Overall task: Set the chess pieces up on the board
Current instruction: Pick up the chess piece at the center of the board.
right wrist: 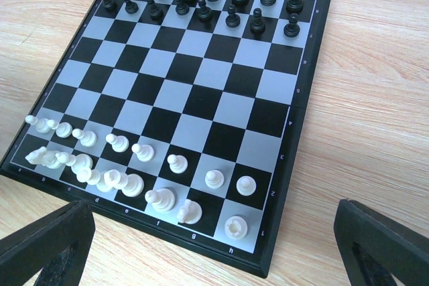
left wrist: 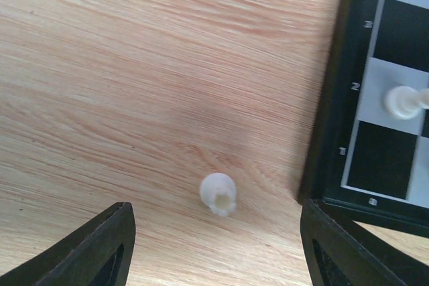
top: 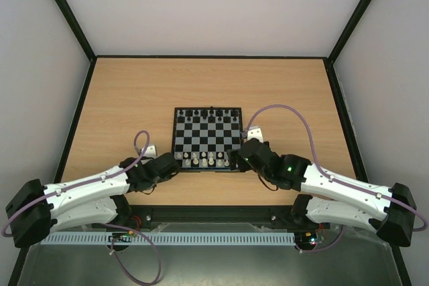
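Between the left pincer (left wrist: pixel 214 246) open fingers, 1 white rook (left wrist: pixel 218 194) lies on the table (left wrist: pixel 134 78) beside the board (right wrist: pixel 295 165). Right pincer (right wrist: pixel 211 246) open, empty, high near the white ranks (right wrist: pixel 120 165).

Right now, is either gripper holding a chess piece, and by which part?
No. The left gripper is open over a white piece lying loose on the table beside the board. The right gripper is open and empty.
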`<state>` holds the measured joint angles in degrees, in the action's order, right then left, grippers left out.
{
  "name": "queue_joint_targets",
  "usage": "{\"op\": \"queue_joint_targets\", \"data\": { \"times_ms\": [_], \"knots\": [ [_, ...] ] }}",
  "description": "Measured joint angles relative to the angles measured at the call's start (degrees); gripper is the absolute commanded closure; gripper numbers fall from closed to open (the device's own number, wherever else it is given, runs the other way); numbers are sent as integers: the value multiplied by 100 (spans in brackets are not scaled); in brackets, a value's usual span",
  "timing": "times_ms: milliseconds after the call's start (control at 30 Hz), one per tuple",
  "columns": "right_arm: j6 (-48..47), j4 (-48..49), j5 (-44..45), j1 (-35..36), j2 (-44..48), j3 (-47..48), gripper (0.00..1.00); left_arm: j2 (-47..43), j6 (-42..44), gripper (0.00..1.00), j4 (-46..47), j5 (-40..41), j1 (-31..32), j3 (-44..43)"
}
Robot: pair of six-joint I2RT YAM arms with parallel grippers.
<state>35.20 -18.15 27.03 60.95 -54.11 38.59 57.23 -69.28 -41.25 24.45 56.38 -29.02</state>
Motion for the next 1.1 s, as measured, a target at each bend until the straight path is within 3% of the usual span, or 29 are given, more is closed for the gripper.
{"op": "queue_joint_targets", "data": {
  "times_ms": [733,1100],
  "knots": [
    [20,-4,-63,-13,2,-55,1,431,420,84,774,-177,-437,245],
    [20,-4,-63,-13,2,-55,1,474,629,97,874,-184,-529,229]
  ]
}}
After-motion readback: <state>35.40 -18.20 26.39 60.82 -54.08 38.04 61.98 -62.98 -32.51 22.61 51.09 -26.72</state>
